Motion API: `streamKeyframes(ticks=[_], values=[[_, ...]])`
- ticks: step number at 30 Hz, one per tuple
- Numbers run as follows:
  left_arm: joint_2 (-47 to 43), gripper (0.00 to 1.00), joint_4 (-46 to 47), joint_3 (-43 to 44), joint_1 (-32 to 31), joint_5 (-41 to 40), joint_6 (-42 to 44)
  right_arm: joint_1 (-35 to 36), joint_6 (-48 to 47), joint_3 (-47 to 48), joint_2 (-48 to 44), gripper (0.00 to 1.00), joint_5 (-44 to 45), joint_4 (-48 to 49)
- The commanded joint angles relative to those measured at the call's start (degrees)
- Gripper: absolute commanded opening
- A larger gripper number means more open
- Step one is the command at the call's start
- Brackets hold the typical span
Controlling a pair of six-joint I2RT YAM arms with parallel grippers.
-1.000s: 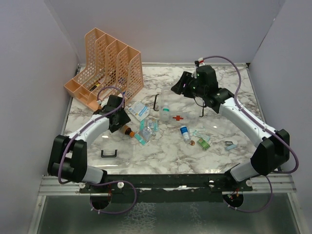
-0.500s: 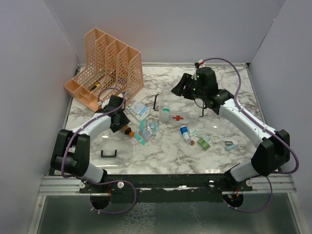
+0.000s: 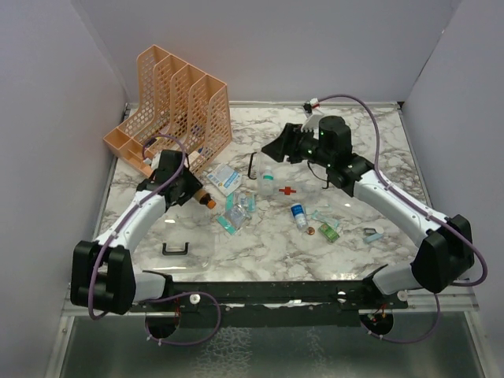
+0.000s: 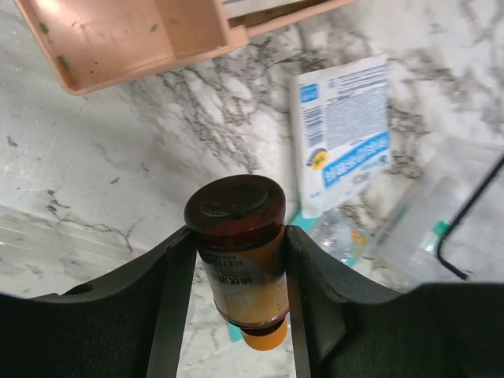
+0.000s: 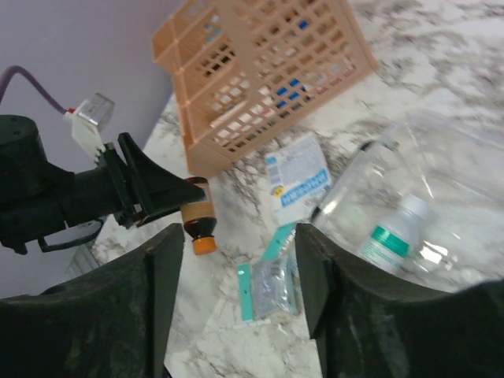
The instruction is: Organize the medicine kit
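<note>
My left gripper (image 4: 238,238) is shut on a brown medicine bottle (image 4: 240,268) with an orange cap, held off the marble just in front of the orange rack; from above the left gripper (image 3: 194,192) and bottle (image 3: 204,198) sit left of centre. The medicine kit (image 3: 303,185) is a clear box with a red cross (image 3: 289,190) and a black handle (image 3: 252,165), with a white teal-labelled bottle (image 3: 268,180) standing in it. My right gripper (image 3: 273,149) hovers open over the kit's far left corner; in its own view the right gripper (image 5: 236,256) holds nothing.
The orange mesh file rack (image 3: 169,110) stands at the back left. A blue-white packet (image 3: 224,179) and teal pouches (image 3: 235,211) lie between the arms. A blue-capped bottle (image 3: 298,214), a green box (image 3: 328,231) and small bits (image 3: 372,234) lie to the right. A black handle (image 3: 176,249) lies front left.
The left jaws closed on the brown bottle and carried it up and back toward the rack. The right gripper swung left over the kit's far left corner.
</note>
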Motion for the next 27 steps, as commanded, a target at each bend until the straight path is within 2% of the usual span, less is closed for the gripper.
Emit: streamKeyframes(ticks=[1, 4, 8, 11, 16, 21, 23, 27], values=[[-5.62, 0.46, 1.50, 3.36, 1.74, 6.91, -3.91, 3.82, -5.56, -0.37, -0.70, 0.65, -5.95, 12.98], [-6.46, 0.46, 1.35, 6.70, 2.64, 12.87, -6.71, 7.52, -7.13, -0.05, 0.64, 0.71, -5.76, 16.53], [-6.53, 0.46, 2.68, 9.84, 2.92, 20.69, -12.04, 11.87, -9.23, 1.35, 3.45, 0.73, -3.97, 18.95], [-7.01, 0.46, 5.48, 10.36, 2.98, 23.55, -14.54, 14.52, -9.44, 1.89, 5.50, 0.73, -1.09, 19.19], [-6.75, 0.46, 7.88, 10.03, 3.07, 27.32, -18.13, 15.83, -4.88, 2.32, 8.32, 0.73, 2.72, 17.25], [-6.77, 0.46, 11.34, 7.48, 3.07, 30.25, -21.90, 16.06, -1.83, 4.86, 11.16, 0.73, 8.74, 11.15], [-6.55, 0.46, 11.61, 7.13, 3.07, 30.58, -22.09, 16.03, -1.25, 6.92, 12.45, 0.72, 10.33, 7.45], [-6.16, 0.46, 12.00, 6.59, 3.07, 30.67, -22.21, 16.06, -0.26, 8.84, 14.35, 0.61, 7.90, 5.06]])
